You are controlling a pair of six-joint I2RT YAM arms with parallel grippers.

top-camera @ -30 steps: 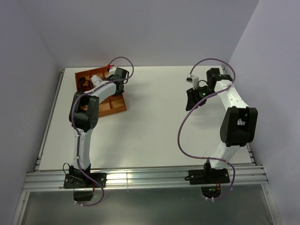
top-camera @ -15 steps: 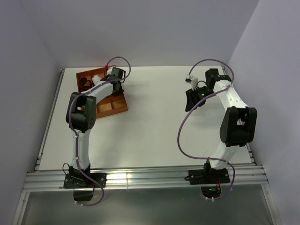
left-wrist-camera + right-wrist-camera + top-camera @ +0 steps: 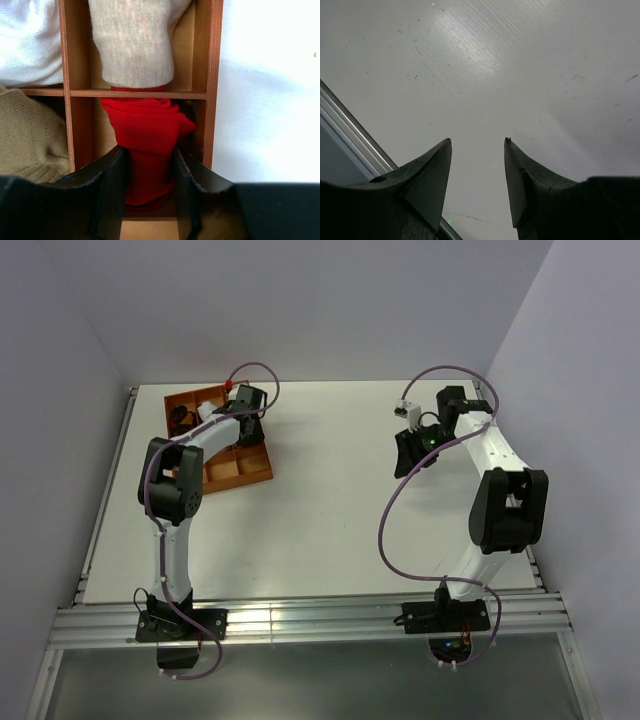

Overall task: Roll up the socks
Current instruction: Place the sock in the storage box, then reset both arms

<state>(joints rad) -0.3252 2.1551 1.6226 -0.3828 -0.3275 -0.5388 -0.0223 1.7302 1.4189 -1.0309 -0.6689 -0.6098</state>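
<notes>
white counter (image 3: 330, 510), wooden tray (image 3: 245, 468): the red sock (image 3: 147, 135) lies lengthwise between the left fingers (image 3: 114, 195), both touching it, whether gripping i cannot tell; right fingers (image 3: 427, 175) spread, empty, well apart.

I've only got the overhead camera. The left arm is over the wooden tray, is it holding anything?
Observer: It's letting go: the left gripper is opening around a bunched red sock between its fingers.
Operator: Where in the tray?
Observer: In a compartment against the side wall of the tray; a pale grey sock fills the next one beyond.
Operator: And the right gripper?
Observer: The right gripper is open, nothing between its fingers, bare table below.
</notes>
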